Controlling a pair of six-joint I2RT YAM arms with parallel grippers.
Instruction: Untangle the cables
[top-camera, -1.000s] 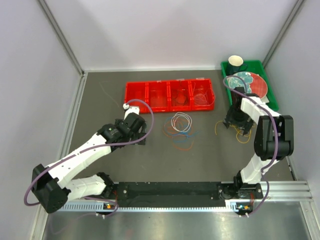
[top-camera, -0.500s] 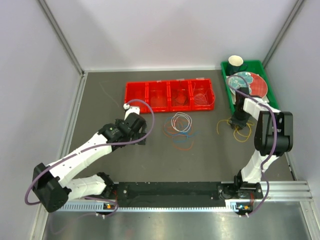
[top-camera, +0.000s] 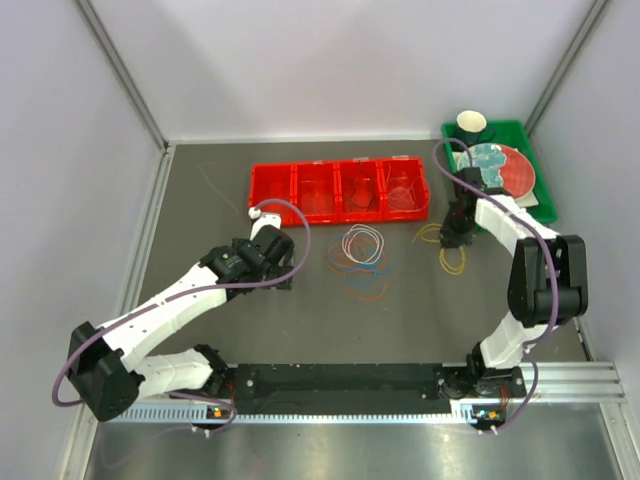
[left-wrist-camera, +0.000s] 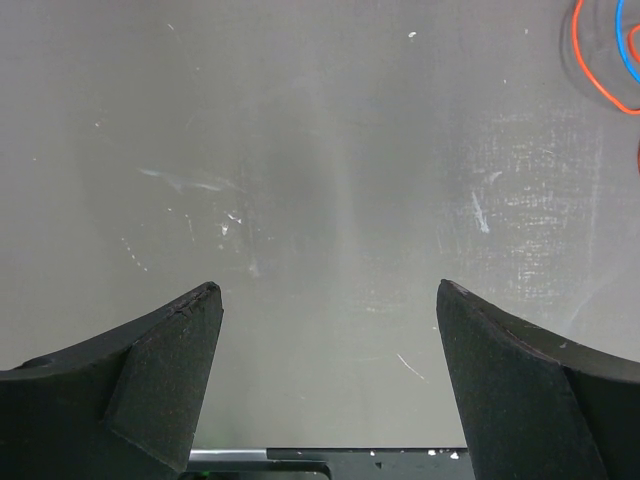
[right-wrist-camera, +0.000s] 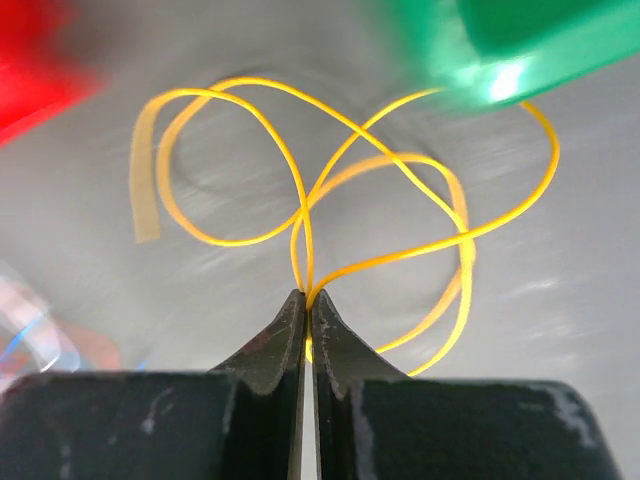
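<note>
Right wrist view: the thin yellow wire loop (right-wrist-camera: 143, 190) is clamped in the right pincer (right-wrist-camera: 305, 300), just right of the red four-compartment plastic bin (top-camera: 338, 190), already clear of the coloured wire tangle (top-camera: 362, 258) before it; the left pincer (left-wrist-camera: 328, 288) is held apart.

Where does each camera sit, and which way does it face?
Top external: fixed above and behind the bases, looking down at the table; both arms show whole, with left gripper and right gripper.
Left wrist: on the left arm, facing bare table; its open fingers frame the bottom, edge of the cable pile top right.
Right wrist: on the right arm, facing the yellow cable pinched in its shut fingers, green tray behind.
Shared: top and right wrist both show the yellow cable and green tray.
</note>
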